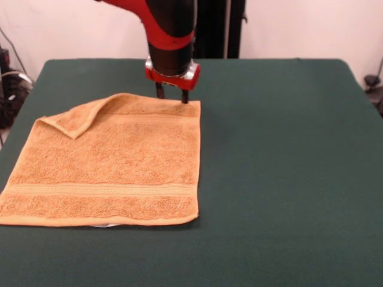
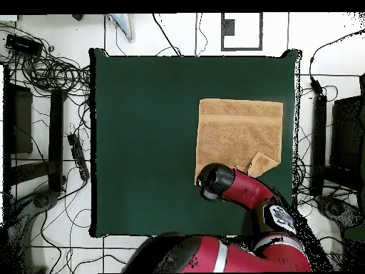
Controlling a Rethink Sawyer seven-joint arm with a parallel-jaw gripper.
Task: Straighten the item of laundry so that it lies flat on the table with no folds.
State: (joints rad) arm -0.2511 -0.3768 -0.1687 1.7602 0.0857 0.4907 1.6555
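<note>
The orange-tan towel (image 1: pixel 114 167) lies on the left half of the green table (image 1: pixel 287 149). Its far left corner (image 1: pixel 84 116) is folded over onto the towel; the other corners lie flat. My gripper (image 1: pixel 172 95) stands upright at the towel's far right corner, with its two dark fingers apart. One finger (image 1: pixel 185 96) touches the towel's far edge and the other is just behind that edge. In the overhead view the towel (image 2: pixel 239 132) lies at the right of the table (image 2: pixel 142 143), with the folded corner (image 2: pixel 262 164) near the arm. The arm's wrist (image 2: pixel 214 181) hides the gripper there.
The black pedestal (image 1: pixel 218 27) stands behind the table's far edge. Cables and dark equipment (image 2: pixel 43 78) lie on the floor round the table on both sides. The red arm (image 2: pixel 249 196) reaches over the table's near-base edge.
</note>
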